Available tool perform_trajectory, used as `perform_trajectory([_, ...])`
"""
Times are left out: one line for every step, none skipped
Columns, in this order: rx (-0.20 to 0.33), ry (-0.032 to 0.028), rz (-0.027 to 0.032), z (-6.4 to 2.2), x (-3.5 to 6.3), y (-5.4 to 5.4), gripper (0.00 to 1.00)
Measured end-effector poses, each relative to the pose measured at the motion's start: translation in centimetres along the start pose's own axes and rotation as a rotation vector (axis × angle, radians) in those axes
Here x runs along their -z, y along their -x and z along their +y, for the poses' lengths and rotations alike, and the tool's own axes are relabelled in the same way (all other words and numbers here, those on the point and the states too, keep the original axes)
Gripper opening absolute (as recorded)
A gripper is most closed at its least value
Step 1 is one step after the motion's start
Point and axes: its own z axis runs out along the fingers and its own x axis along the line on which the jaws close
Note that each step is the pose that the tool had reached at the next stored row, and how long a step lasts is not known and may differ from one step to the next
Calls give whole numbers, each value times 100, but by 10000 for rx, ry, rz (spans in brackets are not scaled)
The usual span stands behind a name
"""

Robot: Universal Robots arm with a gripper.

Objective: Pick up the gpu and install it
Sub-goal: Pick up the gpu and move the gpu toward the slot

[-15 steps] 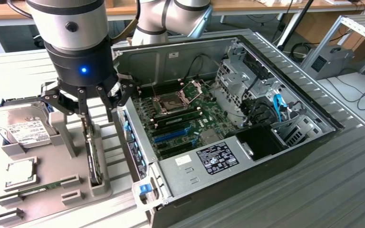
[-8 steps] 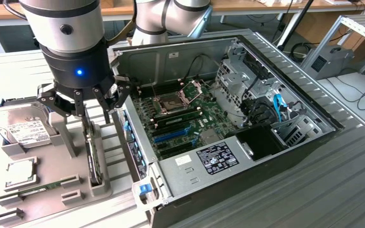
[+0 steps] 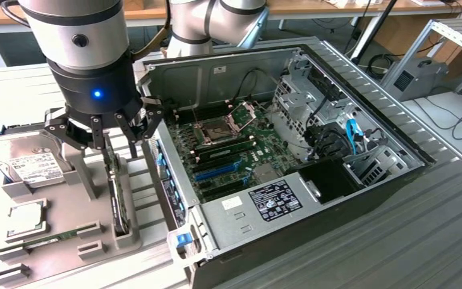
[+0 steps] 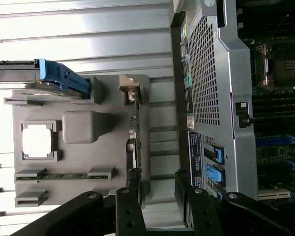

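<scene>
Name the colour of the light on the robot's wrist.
Blue round light, clearest in the exterior view.

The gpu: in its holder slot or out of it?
In. The gpu stands on edge in the slot of the gray holder, with the open gripper poised over its upper end.

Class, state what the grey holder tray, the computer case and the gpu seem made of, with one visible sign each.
Holder tray: probably plastic; matte, uniform grey with moulded slots.
Computer case: sheet metal; dull silver panel with punched holes.
Gpu: seen edge-on, a thin green board, likely circuit laminate.
</scene>
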Motion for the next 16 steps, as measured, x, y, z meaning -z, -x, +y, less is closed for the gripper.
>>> perform_trajectory([0, 0, 0, 0, -2, -2, 42])
perform_trajectory([0, 0, 0, 0, -5, -3, 42])
perform_trajectory([-1, 0, 0, -1, -7, -6, 42])
perform_trajectory([0, 1, -1, -1, -9, -7, 42])
perform_trajectory([-1, 1, 0, -1, -11, -9, 42])
perform_trajectory([0, 1, 0, -1, -13, -11, 42])
perform_trajectory([0, 0, 0, -1, -15, -11, 42])
perform_trajectory([0, 0, 0, -1, -17, -12, 42])
perform_trajectory([0, 1, 0, -1, -19, -12, 42])
perform_trajectory([0, 0, 0, -2, -20, -13, 42])
perform_trajectory([-1, 1, 0, -2, -22, -13, 42])
perform_trajectory([0, 1, 0, -2, -24, -13, 42])
perform_trajectory([0, 1, -1, -2, -26, -13, 42])
perform_trajectory([-1, 1, -1, -2, -27, -13, 42])
perform_trajectory([0, 1, 0, -2, -29, -13, 42])
perform_trajectory([-1, 2, -1, -2, -32, -16, 42])
